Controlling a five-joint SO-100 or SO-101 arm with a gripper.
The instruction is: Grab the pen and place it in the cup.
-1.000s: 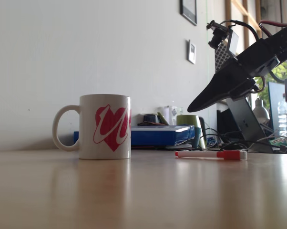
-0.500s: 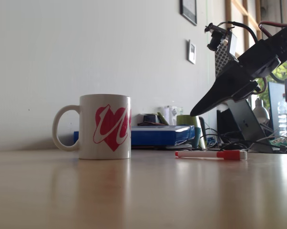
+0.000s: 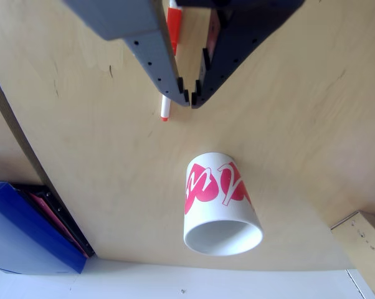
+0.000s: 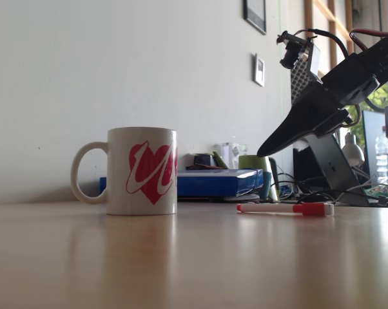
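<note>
The white cup [image 4: 142,170] with a pink-red heart stands upright on the wooden table, handle to the left in the fixed view. In the other view the cup [image 3: 222,205] appears below the gripper, its plain white mouth facing the camera. The pen [image 4: 284,208] lies flat on the table to the cup's right, red cap at its right end. My gripper [image 4: 261,152] hangs above the pen, pointing down and left, clear of it. In the other view the gripper [image 3: 190,99] has its tips nearly touching with nothing between them, and the pen [image 3: 166,109] lies partly hidden behind the left finger.
A blue binder [image 4: 213,182] lies behind the cup by the wall and shows at the table edge [image 3: 25,224] in the other view. A green mug [image 4: 255,164], cables and a laptop [image 4: 332,167] crowd the back right. A cardboard box corner [image 3: 365,240] sits near the cup.
The gripper tilted and dipped slightly a second ago, then held still. Cup and pen have not moved.
</note>
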